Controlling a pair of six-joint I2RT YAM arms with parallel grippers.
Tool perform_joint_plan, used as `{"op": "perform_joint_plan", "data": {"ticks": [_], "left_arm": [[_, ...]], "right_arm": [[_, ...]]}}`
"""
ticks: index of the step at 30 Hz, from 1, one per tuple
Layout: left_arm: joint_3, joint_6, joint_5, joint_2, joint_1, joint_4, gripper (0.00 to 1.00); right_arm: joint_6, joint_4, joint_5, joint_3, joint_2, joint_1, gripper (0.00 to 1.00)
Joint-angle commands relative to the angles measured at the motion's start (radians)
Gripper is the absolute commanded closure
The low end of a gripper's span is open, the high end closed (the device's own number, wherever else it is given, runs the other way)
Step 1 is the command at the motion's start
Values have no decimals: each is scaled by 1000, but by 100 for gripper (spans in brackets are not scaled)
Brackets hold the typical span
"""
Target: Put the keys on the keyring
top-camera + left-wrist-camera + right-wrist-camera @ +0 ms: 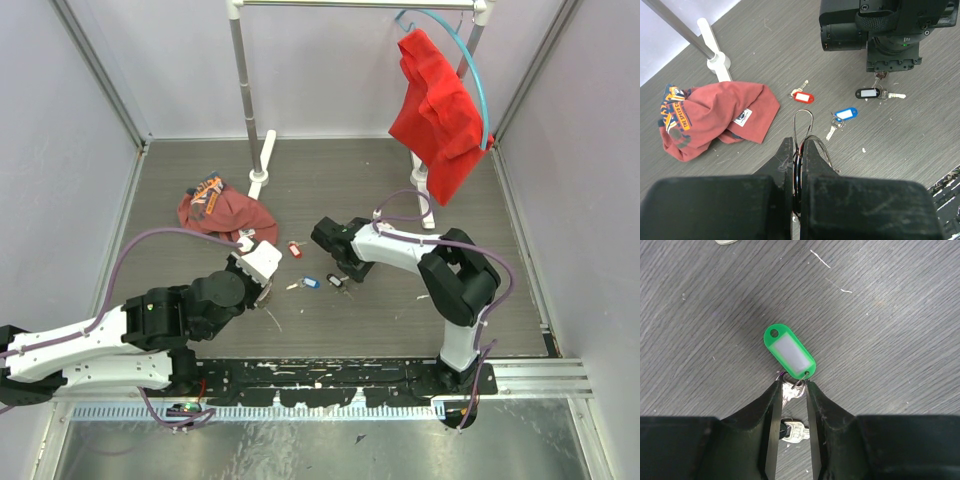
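Bench boards are dark grey with a wood grain, marked by pale scuffs and flecks, and pale lilac walls close in on three sides. A metal rack on white feet stands at the far end. A blue hoop hanger hangs from its bar with a red cloth draped over it. A rust-red shirt lies crumpled on the bench to the far left.

The left gripper is pinched almost closed on the keyring, whose thin wire loop sticks out past the fingertips, well above the bench. Beyond it three keys lie flat and apart from each other. The red key is nearest the shirt, the blue key is in the middle, and the black key is to the right, just below the right arm.

The right gripper points down at the bench with its jaws drawn narrow on the green key. It is closing on the metal part, and the tag pokes out past the fingertips. Whether the tag touches the boards cannot be told. Another bit of silver metal shows further back between the jaws.
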Motion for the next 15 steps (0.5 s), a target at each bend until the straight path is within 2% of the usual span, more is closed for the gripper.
{"op": "perform_joint_plan", "data": {"ticks": [1,11,15], "left_arm": [[17,5,1,-8,3,17,100],[17,6,0,-8,2,14,100],[15,6,2,-9,3,14,100]], "right_arm": [[33,-20,39,26,3,3,70],[33,-24,51,23,5,3,83],[24,-25,55,23,-7,3,94]]}}
